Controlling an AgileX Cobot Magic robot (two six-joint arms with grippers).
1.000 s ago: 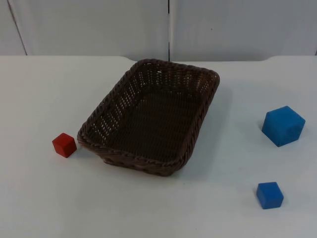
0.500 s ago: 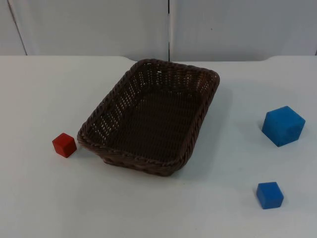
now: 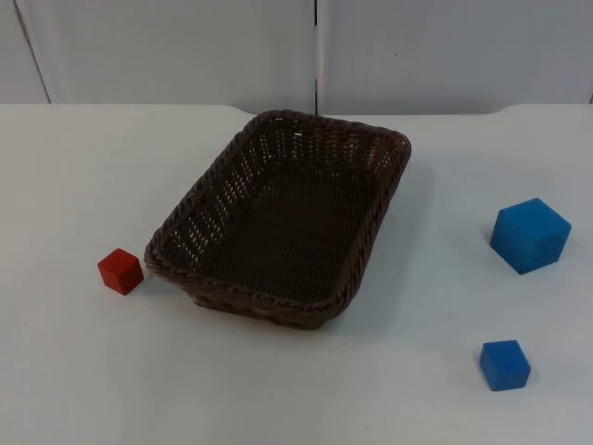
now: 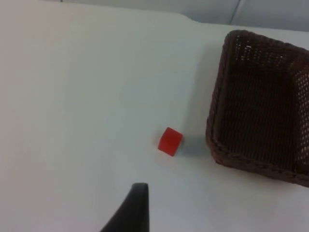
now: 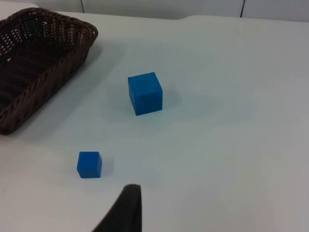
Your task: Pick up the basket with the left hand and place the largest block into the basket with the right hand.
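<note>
A dark brown woven basket (image 3: 278,222) stands empty in the middle of the table, its rim (image 4: 215,125) also in the left wrist view. The largest block, a big blue cube (image 3: 530,235), rests at the right, seen too in the right wrist view (image 5: 145,93). A small blue cube (image 3: 505,364) lies nearer the front right (image 5: 89,164). A small red cube (image 3: 120,271) sits just left of the basket (image 4: 170,141). My left gripper (image 4: 137,208) hangs above the table short of the red cube. My right gripper (image 5: 128,208) hovers short of the small blue cube. My left arm is moving; the right one waits.
The white table (image 3: 74,185) ends at a grey partition wall (image 3: 185,46) behind the basket. Open table surface lies between the basket and the blue cubes.
</note>
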